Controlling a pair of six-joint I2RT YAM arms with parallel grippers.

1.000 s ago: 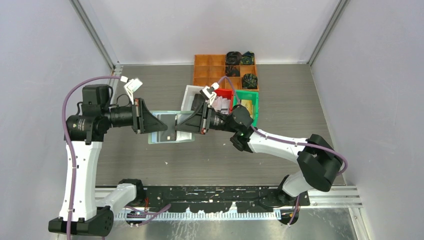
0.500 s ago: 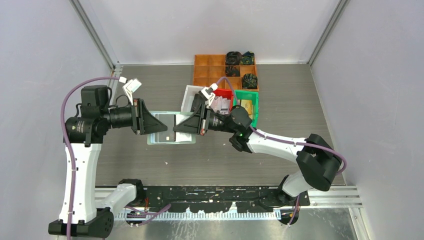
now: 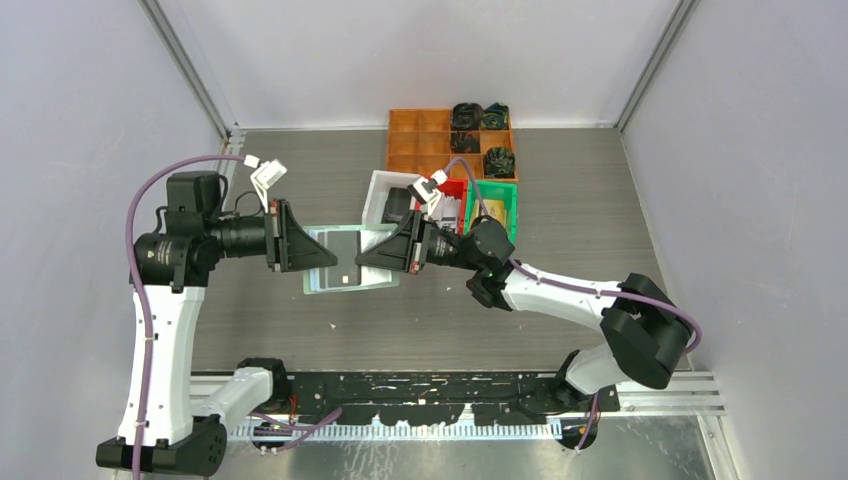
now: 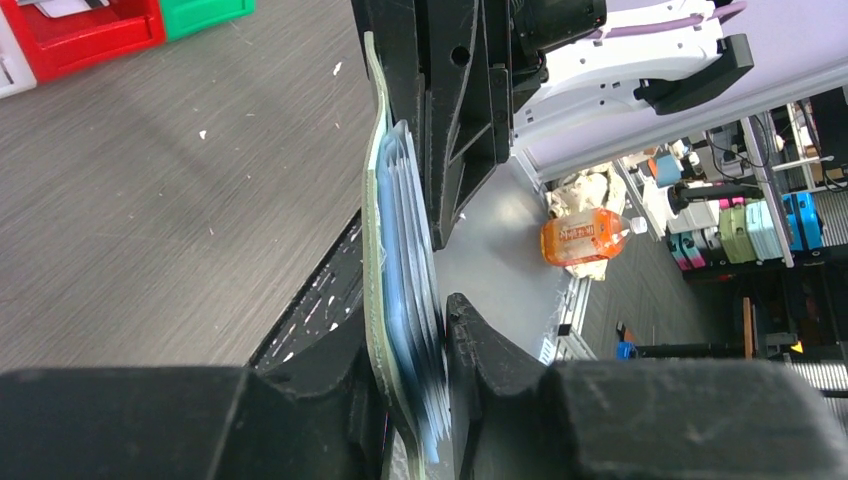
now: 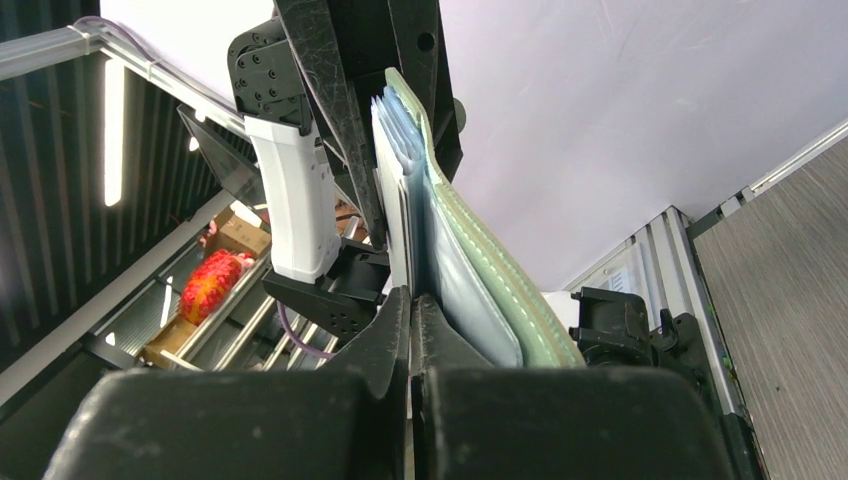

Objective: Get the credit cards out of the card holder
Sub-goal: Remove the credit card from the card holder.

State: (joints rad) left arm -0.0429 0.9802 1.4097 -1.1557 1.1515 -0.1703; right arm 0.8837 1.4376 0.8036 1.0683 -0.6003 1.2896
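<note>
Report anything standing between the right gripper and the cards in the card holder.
Nothing visible does. The right gripper is shut on a thin layer at the edge of the card holder, which the left gripper clamps opposite. Whether that layer is card or pocket is unclear.

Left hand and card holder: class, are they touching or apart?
Touching. In the left wrist view the left hand clamps the card holder between its fingers.

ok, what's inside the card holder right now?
Stacked pale-blue clear pockets fill the card holder; from above one dark card shows through. Any further cards are hidden by overlapping pockets, the left claw and the right claw.
</note>
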